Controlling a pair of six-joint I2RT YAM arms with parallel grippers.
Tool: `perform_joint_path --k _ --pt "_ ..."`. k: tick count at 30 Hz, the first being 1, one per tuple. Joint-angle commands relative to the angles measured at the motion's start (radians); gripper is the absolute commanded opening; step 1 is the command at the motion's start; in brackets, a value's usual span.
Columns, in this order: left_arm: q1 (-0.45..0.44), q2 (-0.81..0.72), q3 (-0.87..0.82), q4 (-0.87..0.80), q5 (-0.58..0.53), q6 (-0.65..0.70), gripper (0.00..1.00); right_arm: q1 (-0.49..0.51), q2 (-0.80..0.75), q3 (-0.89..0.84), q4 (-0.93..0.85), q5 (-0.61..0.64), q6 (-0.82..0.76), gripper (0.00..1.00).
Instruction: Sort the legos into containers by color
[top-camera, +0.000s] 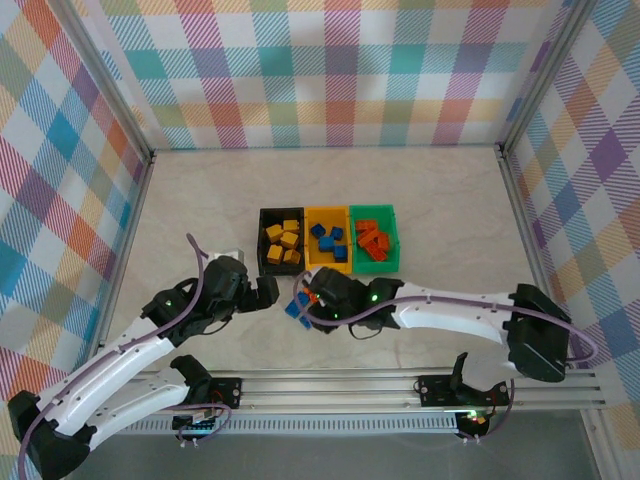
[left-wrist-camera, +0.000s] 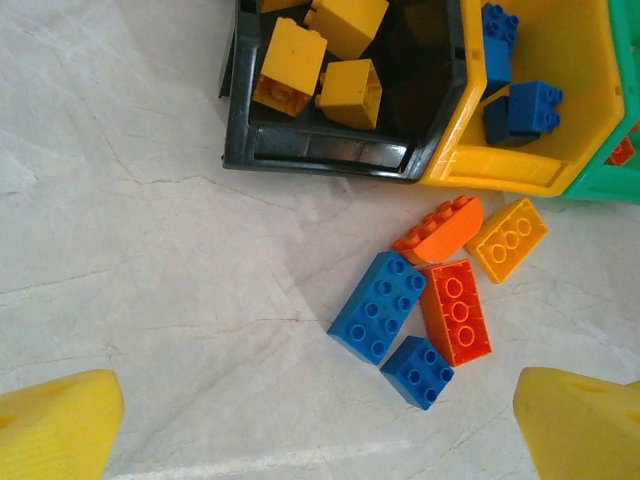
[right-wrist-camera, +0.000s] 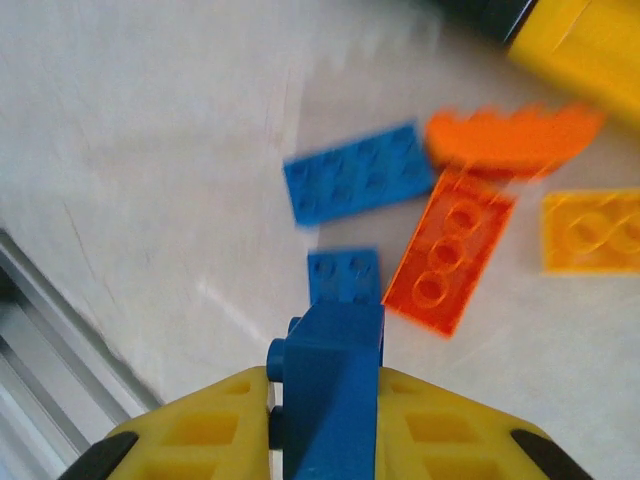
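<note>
Mostly sorted on the desk (top-camera: 200, 190): black container (top-camera: 261, 240) with yellow legos (top-camera: 283, 240), yellow container (top-camera: 327, 210) with blue, green container (top-camera: 393, 240) with orange-red. Left end effector (left-wrist-camera: 320, 420) spread wide, empty; right end effector (right-wrist-camera: 325, 400) clamped on a blue lego (right-wrist-camera: 330, 370) — five loose legos (left-wrist-camera: 378, 305) left just before the containers.

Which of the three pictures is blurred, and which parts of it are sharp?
Right wrist view: the loose orange plate and its neighbours are smeared by motion, while the blue brick clamped in the right gripper looks sharp. Left wrist view: everything is crisp. Top view: even light, soft shadows.
</note>
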Motion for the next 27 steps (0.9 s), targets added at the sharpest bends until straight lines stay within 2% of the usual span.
perform_joint_path --k 1,3,8,12,16,18,22,24,27 --pt "-0.007 0.018 -0.018 0.047 0.016 0.017 1.00 -0.108 -0.008 0.096 -0.063 0.069 -0.030 0.26" --pt "-0.007 0.039 -0.041 0.078 0.044 0.016 1.00 -0.182 0.033 0.153 -0.069 0.057 -0.033 0.26" --pt "-0.015 0.114 -0.079 0.146 0.085 0.011 1.00 -0.296 0.218 0.344 -0.102 0.045 -0.054 0.26" --pt "-0.062 0.222 -0.064 0.171 0.065 0.021 0.99 -0.348 0.373 0.482 -0.135 0.033 -0.050 0.29" --pt "-0.090 0.327 -0.051 0.218 0.046 0.034 0.92 -0.377 0.481 0.586 -0.167 0.023 -0.029 0.33" --pt "-0.096 0.373 -0.043 0.239 0.042 0.043 0.88 -0.383 0.499 0.617 -0.173 0.021 -0.018 0.42" --pt "-0.101 0.447 -0.021 0.274 0.037 0.066 0.79 -0.383 0.449 0.611 -0.148 0.009 -0.011 0.73" --pt "-0.105 0.476 -0.010 0.292 0.039 0.081 0.75 -0.383 0.390 0.557 -0.110 -0.004 -0.007 0.79" --pt "-0.110 0.526 0.006 0.322 0.050 0.097 0.73 -0.381 0.297 0.450 -0.052 -0.021 0.006 0.83"
